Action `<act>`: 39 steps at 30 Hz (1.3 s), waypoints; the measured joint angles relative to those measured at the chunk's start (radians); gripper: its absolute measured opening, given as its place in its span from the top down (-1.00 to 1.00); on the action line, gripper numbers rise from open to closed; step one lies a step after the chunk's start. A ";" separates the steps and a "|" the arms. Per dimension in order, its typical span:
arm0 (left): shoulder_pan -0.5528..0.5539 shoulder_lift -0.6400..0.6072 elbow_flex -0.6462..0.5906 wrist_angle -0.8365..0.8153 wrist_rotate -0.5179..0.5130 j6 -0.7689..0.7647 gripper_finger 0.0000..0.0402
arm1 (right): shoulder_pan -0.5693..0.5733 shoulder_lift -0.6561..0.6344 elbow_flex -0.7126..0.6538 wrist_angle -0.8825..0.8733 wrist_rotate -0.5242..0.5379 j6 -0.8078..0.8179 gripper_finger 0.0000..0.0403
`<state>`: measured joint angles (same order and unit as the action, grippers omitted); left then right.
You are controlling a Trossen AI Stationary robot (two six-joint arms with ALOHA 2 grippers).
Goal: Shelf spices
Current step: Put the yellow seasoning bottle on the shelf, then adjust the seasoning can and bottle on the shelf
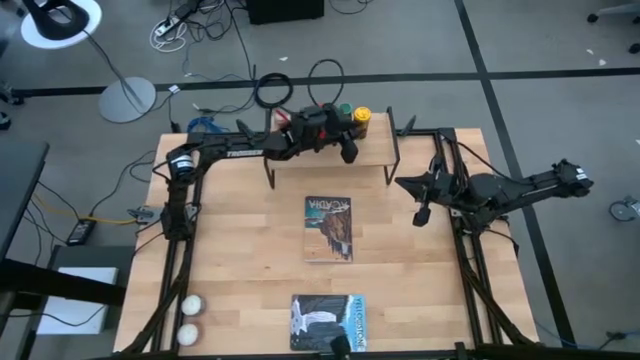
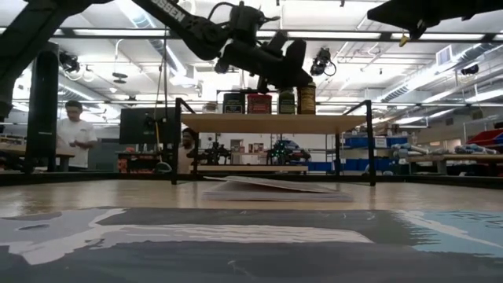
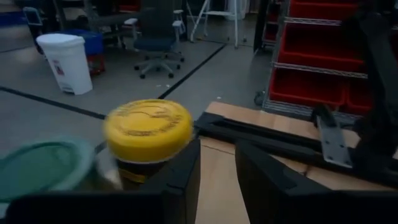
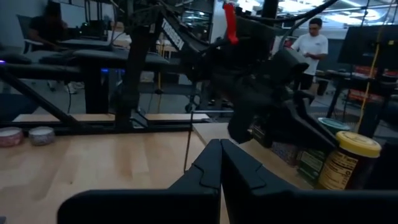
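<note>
Four spice containers line the light-wood shelf [image 2: 275, 123], the round yellow-lidded jar [image 3: 148, 138] at its end, just beside the left gripper's [image 3: 217, 168] parted, empty fingers; the right gripper [image 4: 220, 163] hangs clenched.

you've got two books flat on the wooden table [image 1: 240, 260]: one book [image 1: 329, 228] mid-table, a second book [image 1: 328, 322] at the near edge. two small round tubs sit together at the near left corner. off the table, a white floor lamp [image 1: 62, 22], a white bin [image 3: 67, 61], an office chair [image 3: 157, 38], red storage bins [image 3: 323, 46]. a person in a white shirt [image 2: 75, 135] stands in the background.
</note>
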<state>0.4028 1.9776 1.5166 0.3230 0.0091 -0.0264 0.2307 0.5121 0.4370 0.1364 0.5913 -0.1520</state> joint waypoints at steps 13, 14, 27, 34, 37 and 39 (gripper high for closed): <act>-0.039 0.007 0.002 -0.060 -0.004 0.063 0.48 | -0.071 0.002 0.000 -0.011 -0.083 0.001 0.98; -0.052 0.007 0.000 -0.059 -0.004 0.066 0.48 | -0.075 0.003 0.000 -0.012 -0.092 0.001 0.97; -0.124 -0.196 -0.002 -0.100 -0.039 0.177 0.49 | -0.166 0.136 0.000 0.085 -0.097 0.017 0.98; -0.156 -0.342 -0.001 -0.155 -0.102 0.245 0.49 | -0.299 0.273 0.001 0.338 -0.098 -0.022 0.99; -0.164 -0.424 -0.001 -0.204 -0.170 0.289 0.49 | -0.373 0.348 0.023 0.341 -0.119 0.015 0.99; -0.162 -0.476 0.003 -0.253 -0.222 0.307 0.49 | -0.415 0.404 0.045 0.340 -0.132 0.033 0.99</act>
<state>0.2407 1.5014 1.5192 0.0702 -0.2125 0.2805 -0.1847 0.9163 0.4820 0.4767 0.4590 -0.1193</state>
